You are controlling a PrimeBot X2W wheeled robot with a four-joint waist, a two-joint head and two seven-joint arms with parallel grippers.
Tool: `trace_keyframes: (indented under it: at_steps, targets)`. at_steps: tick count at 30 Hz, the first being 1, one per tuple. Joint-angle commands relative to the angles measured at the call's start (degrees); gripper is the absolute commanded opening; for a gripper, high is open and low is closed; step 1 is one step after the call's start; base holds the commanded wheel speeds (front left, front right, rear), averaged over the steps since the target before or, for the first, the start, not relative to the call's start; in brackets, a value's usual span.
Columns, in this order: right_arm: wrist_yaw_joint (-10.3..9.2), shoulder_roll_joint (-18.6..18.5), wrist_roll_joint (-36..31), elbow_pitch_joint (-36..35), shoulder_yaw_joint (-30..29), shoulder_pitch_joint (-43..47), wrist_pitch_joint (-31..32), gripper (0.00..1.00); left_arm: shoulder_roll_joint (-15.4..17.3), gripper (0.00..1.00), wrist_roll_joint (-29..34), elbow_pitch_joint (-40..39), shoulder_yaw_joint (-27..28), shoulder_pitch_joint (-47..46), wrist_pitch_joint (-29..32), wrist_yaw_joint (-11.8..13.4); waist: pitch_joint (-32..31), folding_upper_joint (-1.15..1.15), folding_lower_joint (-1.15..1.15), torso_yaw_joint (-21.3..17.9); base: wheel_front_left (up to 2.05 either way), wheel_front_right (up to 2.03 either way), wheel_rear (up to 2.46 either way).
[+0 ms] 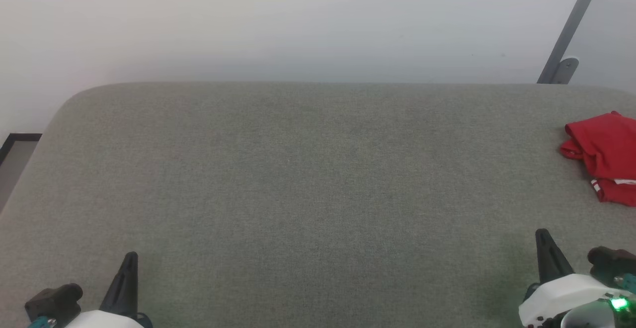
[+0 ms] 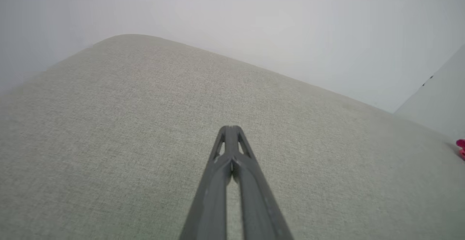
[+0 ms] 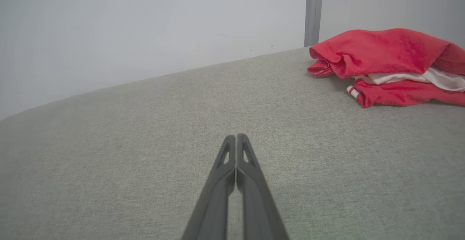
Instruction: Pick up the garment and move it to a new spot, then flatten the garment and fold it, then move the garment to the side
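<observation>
The garment (image 1: 603, 154) lies at the far right edge of the padded surface (image 1: 298, 194), partly cut off by the head view's border, as a loose, low bundle. A rounded red upper layer drapes over a white layer and a red lower layer, and a short piece of red-and-white striped trim pokes out at the bundle's near corner. The left gripper (image 1: 130, 261) sits at the surface's near left corner and the right gripper (image 1: 542, 236) at its near right corner. Each has its two dark fingers pressed together with nothing between them, well apart from the cloth. The scene fits two stages. The jersey may be bunched at the edge waiting to be carried, or it may be roughly folded and already set aside. The soft, uneven layering does not settle which, so no particular move can be advised. As a judgement of handling, the fabric looks thin, slightly textured and limp. A pinch on the top layer alone would likely peel that layer off the rest. The surface is a flat grey-green woven upholstery with rounded corners, and its grain may drag on sliding cloth. Behind the surface stands a plain pale wall (image 1: 298, 20), with a slanted grey metal bar (image 1: 571, 25) near the surface's far right corner.
</observation>
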Motion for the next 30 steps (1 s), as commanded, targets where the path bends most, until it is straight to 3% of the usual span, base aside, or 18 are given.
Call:
trace_keyframes:
  at_steps: [1,30]
  targets:
    - [0.0,-0.17,3.04,-1.37,-0.01,-1.51,0.48,0.0,0.24,0.0,-2.45,-1.11,0.6,-1.63,0.74,-0.01,0.01,0.0,0.0,-0.03,0.0,0.0,0.0]
    - [0.0,0.78,29.27,-4.2,1.52,-2.0,5.51,0.0,-4.22,0.0,-22.76,-2.68,2.01,-4.23,7.37,-0.05,0.23,0.0,0.0,-0.58,0.0,0.0,0.0]
